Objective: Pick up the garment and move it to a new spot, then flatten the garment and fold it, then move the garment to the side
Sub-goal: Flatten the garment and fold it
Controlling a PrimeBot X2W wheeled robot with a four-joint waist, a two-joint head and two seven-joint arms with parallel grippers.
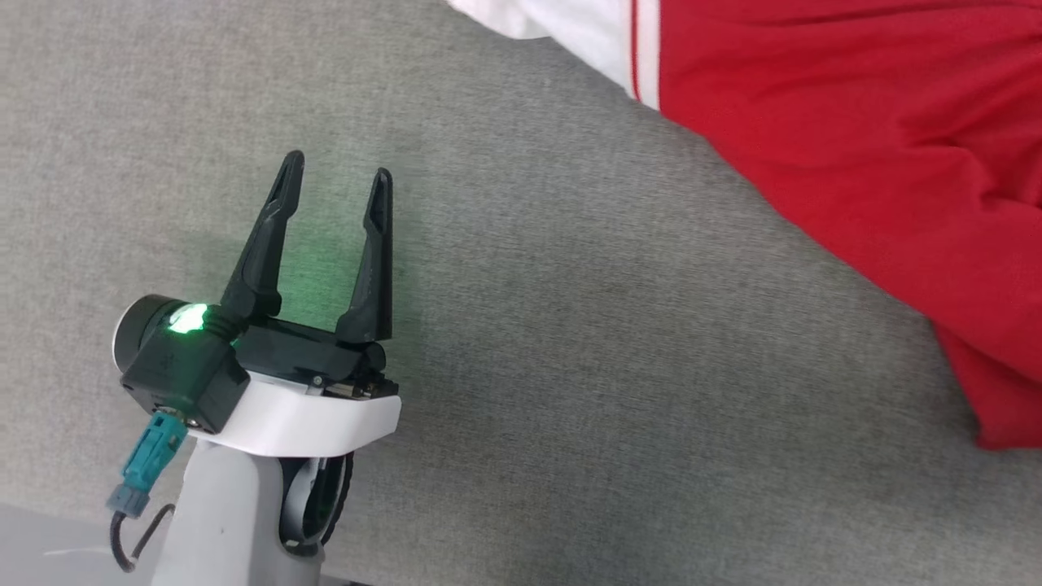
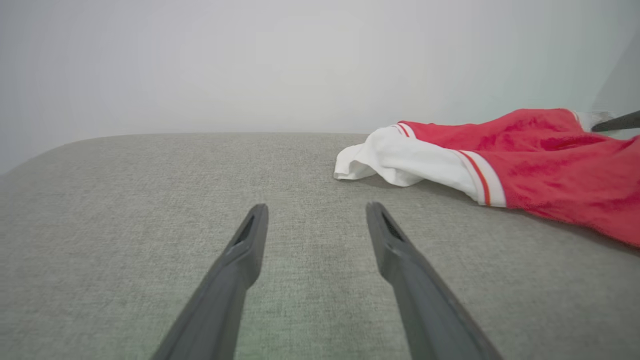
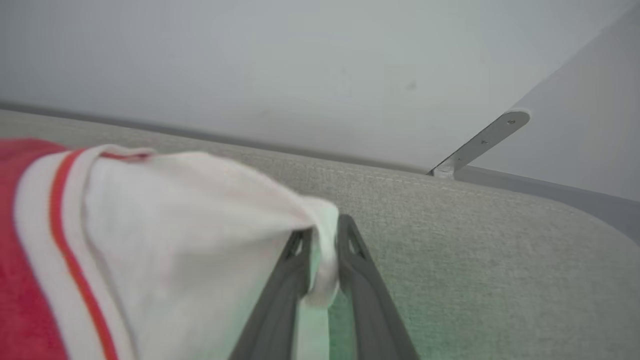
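- Left gripper [image 1: 337, 165]: jaws spread wide, nothing between them and nothing in contact with either finger.
- Left gripper [image 2: 316, 207], position: it sits low over a grey woven upholstered surface [image 1: 570, 366], and bare fabric lies between and ahead of its fingers.
- Indicator lamp [image 1: 187, 317]: lit green on the left wrist housing behind the fingers, casting a green tint on the surface between them.
- Jersey [image 1: 855, 146], relative to the left gripper: ahead and to its right, well apart from the fingertips, lying on the same surface.
- Jersey [image 2: 550, 165], nearest part to the left gripper: a crumpled white sleeve with white-and-red striped trim. The wrinkled red body extends further right.
- Right gripper [image 3: 324, 227]: jaws nearly together, pinching a fold of the white sleeve edge between the fingertips.
- Jersey [image 3: 175, 225], relative to the right gripper: the sleeve runs from the fingertips out to the gripper's left, first the white cloth, then the striped trim, then the red body.
- Ahead and to the right of the right gripper: bare grey surface, a pale wall [image 3: 300, 65] beyond it, and a metal bracket [image 3: 480, 142] at the surface's far edge.
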